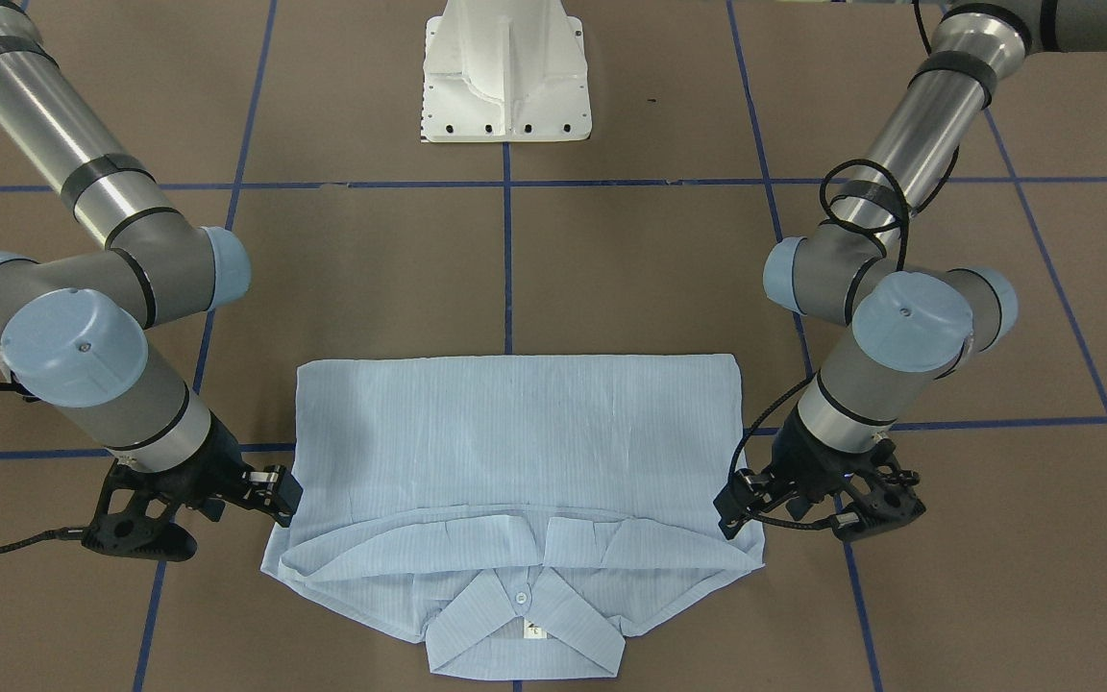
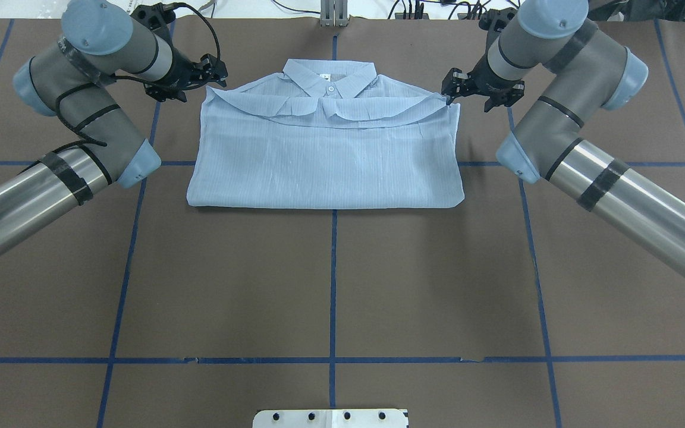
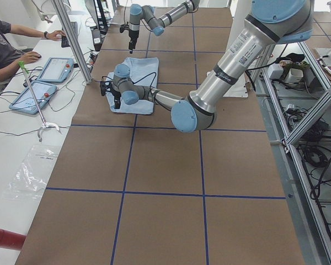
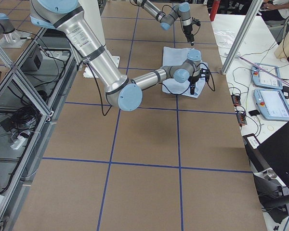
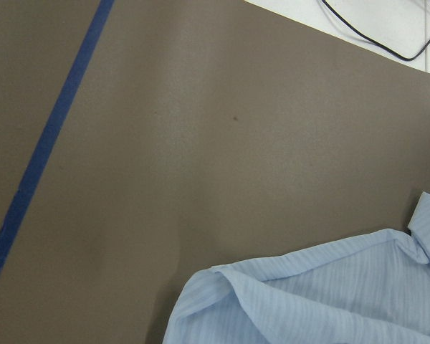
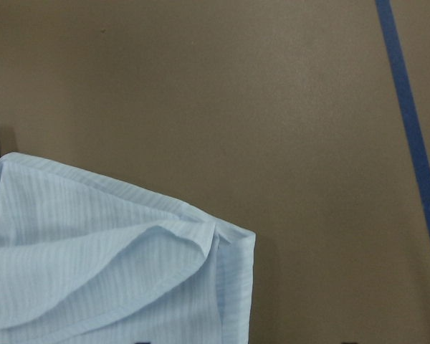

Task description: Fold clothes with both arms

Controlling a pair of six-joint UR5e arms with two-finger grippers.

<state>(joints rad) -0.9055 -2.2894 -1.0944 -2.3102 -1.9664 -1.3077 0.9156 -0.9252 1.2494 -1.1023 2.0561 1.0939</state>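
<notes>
The pale blue striped shirt lies flat on the brown table, its lower part folded up over the body. The collar points away from the robot's base. My left gripper hovers just off the shirt's shoulder corner, open and holding nothing. My right gripper is at the opposite shoulder corner, also open. The cloth rests loose on the table in both wrist views.
The white pedestal base stands at the robot's side of the table. Blue tape lines grid the brown surface. Beyond the shirt runs a side table with tablets, where a person's hands rest.
</notes>
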